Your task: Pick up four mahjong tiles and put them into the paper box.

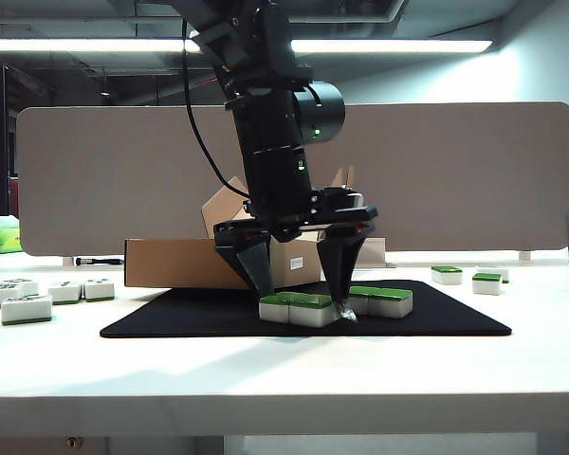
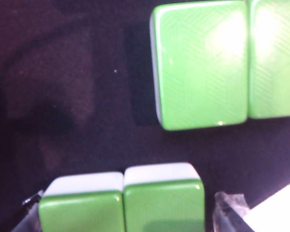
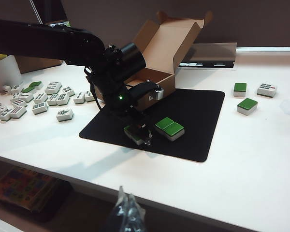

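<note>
the left gripper (image 1: 300,292) hangs low over the black mat (image 1: 171,318), its fingers spread wide apart and straddling a pair of green-topped mahjong tiles (image 1: 298,308), one finger at each outer end, nothing clamped. just beside that pair, on the side of the far finger, a second pair of tiles (image 1: 381,300) lies on the mat. behind the claw stands the paper box (image 1: 185,263), flap lid up. farther out, loose white-faced tiles (image 1: 27,307) lie on the table (image 1: 266,370). the right gripper (image 3: 128,212) hangs well back off the table edge; its fingers are closed, with nothing between them.
</note>
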Robot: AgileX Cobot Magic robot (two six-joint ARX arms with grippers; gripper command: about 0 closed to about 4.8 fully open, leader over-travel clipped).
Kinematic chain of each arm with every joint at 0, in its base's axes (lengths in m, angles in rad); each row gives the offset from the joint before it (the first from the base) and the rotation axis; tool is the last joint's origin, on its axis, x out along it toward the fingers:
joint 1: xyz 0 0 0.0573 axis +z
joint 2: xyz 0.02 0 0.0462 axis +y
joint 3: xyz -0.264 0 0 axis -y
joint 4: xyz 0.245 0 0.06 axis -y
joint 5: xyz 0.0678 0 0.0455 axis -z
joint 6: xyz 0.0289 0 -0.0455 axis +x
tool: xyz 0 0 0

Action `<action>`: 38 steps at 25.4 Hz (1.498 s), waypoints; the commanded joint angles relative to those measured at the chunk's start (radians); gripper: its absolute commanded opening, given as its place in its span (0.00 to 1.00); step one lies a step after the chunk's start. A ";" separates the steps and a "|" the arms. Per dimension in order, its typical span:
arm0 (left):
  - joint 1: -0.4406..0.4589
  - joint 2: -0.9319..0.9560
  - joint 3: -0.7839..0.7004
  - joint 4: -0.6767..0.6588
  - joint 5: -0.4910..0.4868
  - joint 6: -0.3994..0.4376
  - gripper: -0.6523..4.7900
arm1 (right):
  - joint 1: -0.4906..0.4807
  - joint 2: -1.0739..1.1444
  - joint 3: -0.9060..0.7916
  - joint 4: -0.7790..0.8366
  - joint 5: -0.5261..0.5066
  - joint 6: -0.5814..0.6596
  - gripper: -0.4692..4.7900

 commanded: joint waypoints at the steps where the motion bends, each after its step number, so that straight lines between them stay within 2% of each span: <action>1: -0.002 0.000 0.001 0.006 -0.003 -0.004 0.84 | 0.000 -0.012 0.003 0.013 0.002 -0.003 0.09; 3: -0.002 0.000 0.001 0.004 -0.003 -0.004 0.63 | 0.000 -0.012 0.003 0.013 0.002 -0.003 0.09; 5: -0.002 0.000 0.002 -0.005 -0.003 -0.004 0.56 | 0.000 -0.013 0.003 0.013 0.002 -0.003 0.09; 9: -0.018 -0.011 0.016 -0.064 0.008 -0.004 0.56 | 0.000 -0.012 0.003 0.013 0.002 -0.003 0.09; 14: -0.053 -0.012 0.138 -0.177 0.053 -0.004 0.56 | 0.000 -0.012 0.003 0.013 0.002 -0.003 0.09; 19: -0.051 -0.012 0.317 -0.223 0.023 0.013 0.56 | 0.000 -0.012 0.003 0.012 0.002 -0.003 0.09; 22: -0.026 -0.012 0.376 -0.219 -0.095 0.016 0.56 | 0.000 -0.012 0.003 0.012 0.002 -0.003 0.09; 24: -0.001 -0.012 0.395 -0.208 -0.197 0.072 0.56 | 0.000 -0.012 0.003 0.012 0.002 -0.003 0.09; 27: 0.034 -0.012 0.395 -0.187 -0.271 0.093 0.56 | 0.000 -0.012 0.003 0.012 0.002 -0.003 0.09; 31: 0.106 -0.010 0.394 -0.145 -0.271 0.092 0.56 | 0.000 -0.012 0.003 0.013 0.002 -0.003 0.09; 33: 0.166 -0.009 0.394 -0.075 -0.261 0.090 0.56 | 0.000 -0.012 0.003 0.012 0.002 -0.003 0.09; 38: 0.238 0.006 0.393 0.016 -0.240 0.090 0.56 | 0.000 -0.012 0.003 0.012 0.002 -0.003 0.09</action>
